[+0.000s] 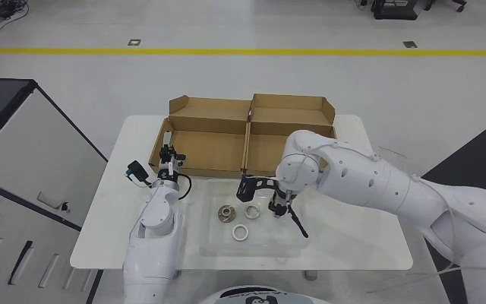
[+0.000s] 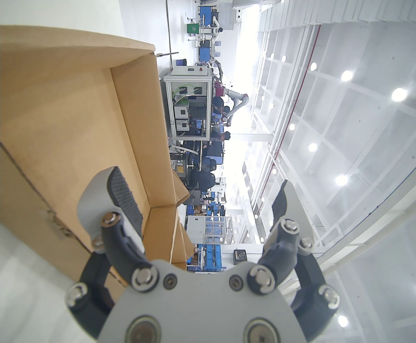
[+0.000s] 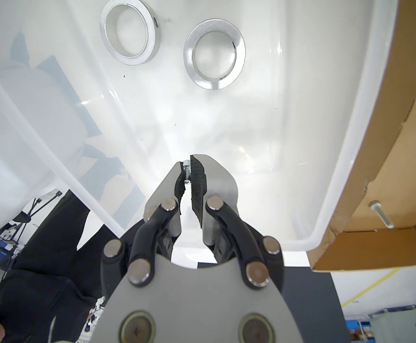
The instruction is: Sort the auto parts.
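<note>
Two robot arms at a white worktop (image 1: 99,228) set with auto parts.
A small threaded screw (image 3: 186,174) is pinched between the closed jaws of the right gripper (image 3: 188,166), which is held over a clear bin (image 3: 328,195). A metal ring (image 3: 130,31) and a second ring (image 3: 214,53) lie near each other in the bin. A bolt (image 3: 381,214) lies in the cardboard box (image 3: 373,136) just beside the bin. The left gripper (image 2: 200,191) is held beside the left-hand box (image 2: 65,130), its jaws wide apart and empty.
</note>
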Action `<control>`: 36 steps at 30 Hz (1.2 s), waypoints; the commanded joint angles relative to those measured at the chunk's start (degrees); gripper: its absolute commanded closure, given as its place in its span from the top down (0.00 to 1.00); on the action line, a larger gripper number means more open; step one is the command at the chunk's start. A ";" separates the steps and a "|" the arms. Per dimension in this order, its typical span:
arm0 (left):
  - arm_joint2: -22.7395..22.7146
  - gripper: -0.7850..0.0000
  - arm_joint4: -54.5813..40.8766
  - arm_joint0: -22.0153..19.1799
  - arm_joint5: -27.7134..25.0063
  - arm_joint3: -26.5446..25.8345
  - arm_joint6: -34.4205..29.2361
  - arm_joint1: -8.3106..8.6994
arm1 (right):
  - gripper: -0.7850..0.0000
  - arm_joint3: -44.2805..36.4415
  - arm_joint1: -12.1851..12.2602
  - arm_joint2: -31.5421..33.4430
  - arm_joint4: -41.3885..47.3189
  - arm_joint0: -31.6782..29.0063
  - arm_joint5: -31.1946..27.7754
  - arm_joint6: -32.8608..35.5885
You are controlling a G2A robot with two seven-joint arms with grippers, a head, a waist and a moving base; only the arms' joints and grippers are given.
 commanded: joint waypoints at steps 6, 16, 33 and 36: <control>0.00 1.00 0.00 0.00 0.00 0.00 0.00 0.00 | 0.00 2.07 2.63 4.63 4.46 -3.11 -0.68 -4.59; 0.00 1.00 0.00 0.00 0.00 0.00 0.00 0.00 | 0.00 8.13 6.09 12.20 11.97 -8.36 -12.51 -13.22; 0.00 1.00 0.00 0.00 0.00 0.00 0.00 0.00 | 0.00 12.62 10.03 14.69 19.76 -11.96 -35.00 -28.48; 0.00 1.00 0.00 0.00 0.00 0.00 0.00 0.00 | 0.00 13.23 11.06 12.88 20.06 -11.40 -40.02 -33.49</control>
